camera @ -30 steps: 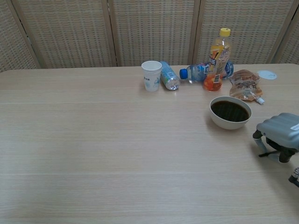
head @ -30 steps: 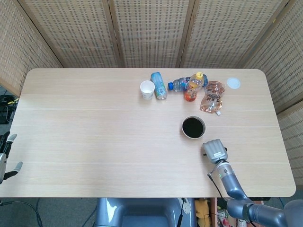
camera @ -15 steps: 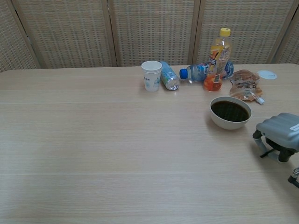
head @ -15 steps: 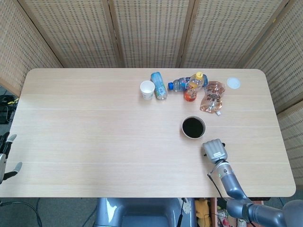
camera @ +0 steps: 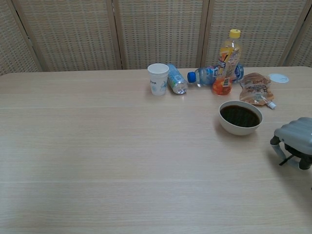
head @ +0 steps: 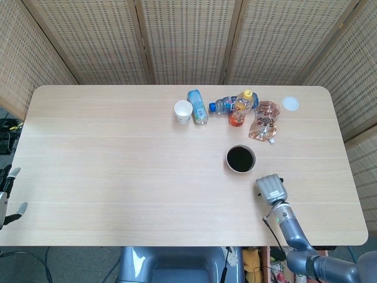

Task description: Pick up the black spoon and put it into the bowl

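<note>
The white bowl [head: 241, 159] [camera: 240, 117] stands right of the table's middle, and its inside looks uniformly dark. I can make out a black spoon in the chest view. My right hand [head: 270, 189] [camera: 296, 141] hovers palm down just right of and nearer than the bowl, apart from it. Its fingers are curled under, and the spoon's thin handle shows in them. My left hand [head: 6, 194] hangs off the table's left edge with fingers apart, holding nothing. The chest view does not show the left hand.
Along the far side of the table [head: 118, 153] stand a paper cup [head: 183, 111], two lying clear bottles [head: 197, 106] [head: 224, 104], an upright orange-drink bottle [head: 241, 108], a crumpled pouch [head: 264, 121] and a white lid [head: 290, 104]. Woven screens close off the back.
My right hand has drifted a little to the right and toward the near edge, away from the bowl. Nothing else has moved.
</note>
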Controlling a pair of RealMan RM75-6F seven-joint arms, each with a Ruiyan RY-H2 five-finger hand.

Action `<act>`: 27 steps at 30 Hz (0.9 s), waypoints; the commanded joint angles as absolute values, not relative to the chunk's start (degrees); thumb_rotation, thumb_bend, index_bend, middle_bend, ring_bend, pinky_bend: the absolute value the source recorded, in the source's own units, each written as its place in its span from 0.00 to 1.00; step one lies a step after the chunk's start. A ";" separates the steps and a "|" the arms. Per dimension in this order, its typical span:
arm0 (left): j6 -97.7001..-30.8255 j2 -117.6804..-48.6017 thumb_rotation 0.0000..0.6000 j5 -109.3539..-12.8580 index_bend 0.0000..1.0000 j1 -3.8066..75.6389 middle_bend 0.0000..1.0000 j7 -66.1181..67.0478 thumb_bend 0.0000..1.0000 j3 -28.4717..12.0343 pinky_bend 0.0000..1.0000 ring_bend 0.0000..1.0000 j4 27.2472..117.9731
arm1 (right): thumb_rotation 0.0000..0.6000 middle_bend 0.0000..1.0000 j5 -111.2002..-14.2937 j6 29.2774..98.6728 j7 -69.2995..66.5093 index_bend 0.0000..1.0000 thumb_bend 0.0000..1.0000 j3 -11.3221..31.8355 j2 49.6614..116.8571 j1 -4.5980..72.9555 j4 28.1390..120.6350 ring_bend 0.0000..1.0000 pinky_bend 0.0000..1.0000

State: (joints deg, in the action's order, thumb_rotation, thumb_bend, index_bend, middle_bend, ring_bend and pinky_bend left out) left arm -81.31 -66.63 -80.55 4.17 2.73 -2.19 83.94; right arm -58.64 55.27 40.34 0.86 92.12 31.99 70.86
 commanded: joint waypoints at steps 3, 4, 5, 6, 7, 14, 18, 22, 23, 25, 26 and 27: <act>-81.25 -66.66 1.00 -80.62 0.00 4.21 0.00 2.60 0.32 -2.19 0.00 0.00 83.82 | 1.00 0.93 -59.69 56.47 41.22 0.70 0.76 1.02 88.95 32.06 75.18 1.00 1.00; -81.21 -66.67 1.00 -80.64 0.00 4.24 0.00 2.61 0.32 -2.20 0.00 0.00 83.80 | 1.00 0.93 -59.80 56.65 41.44 0.70 0.77 1.10 88.30 32.13 76.16 1.00 1.00; -81.18 -66.69 1.00 -80.66 0.00 4.28 0.00 2.62 0.32 -2.21 0.00 0.00 83.79 | 1.00 0.93 -59.84 56.74 41.56 0.71 0.77 1.26 87.54 32.24 77.33 1.00 1.00; -81.17 -66.71 1.00 -80.69 0.00 4.31 0.00 2.61 0.32 -2.23 0.00 0.00 83.78 | 1.00 0.93 -59.81 56.72 41.64 0.71 0.77 1.35 87.01 32.33 78.13 1.00 1.00; -81.17 -66.74 1.00 -80.74 0.00 4.35 0.00 2.59 0.32 -2.25 0.00 0.00 83.78 | 1.00 0.93 -59.80 56.71 41.68 0.71 0.78 1.51 86.40 32.46 79.08 1.00 1.00; -81.08 -66.81 1.00 -80.87 0.00 4.58 0.00 2.69 0.32 -2.36 0.00 0.00 83.78 | 1.00 0.93 -58.77 54.59 39.24 0.71 0.79 4.64 79.99 34.59 89.78 1.00 1.00; -81.00 -66.86 1.00 -80.90 0.00 4.60 0.00 2.71 0.32 -2.30 0.00 0.00 83.82 | 1.00 0.93 -56.36 50.71 36.75 0.71 0.80 7.19 75.66 37.10 95.50 1.00 1.00; -80.94 -66.96 1.00 -80.80 0.00 4.54 0.00 2.60 0.32 -2.26 0.00 0.00 83.69 | 1.00 0.93 -53.36 47.34 34.81 0.71 0.80 9.62 73.38 39.79 98.02 1.00 1.00; -80.95 -66.99 1.00 -80.76 0.00 4.51 0.00 2.58 0.32 -2.26 0.00 0.00 83.64 | 1.00 0.93 -52.50 46.56 34.48 0.71 0.80 10.05 73.08 40.45 98.31 1.00 1.00; -80.94 -67.01 1.00 -80.66 0.00 4.46 0.00 2.49 0.32 -2.26 0.00 0.00 83.53 | 1.00 0.93 -50.42 44.73 33.48 0.71 0.81 10.93 72.63 41.79 98.72 1.00 1.00; -80.95 -66.99 1.00 -80.61 0.00 4.40 0.00 2.46 0.32 -2.23 0.00 0.00 83.47 | 1.00 0.93 -49.28 43.76 32.88 0.71 0.81 11.35 72.45 42.46 98.82 1.00 1.00; -80.97 -66.96 1.00 -80.57 0.00 4.36 0.00 2.39 0.32 -2.24 0.00 0.00 83.40 | 1.00 0.93 -47.69 42.30 32.11 0.71 0.81 11.84 72.23 43.52 98.78 1.00 1.00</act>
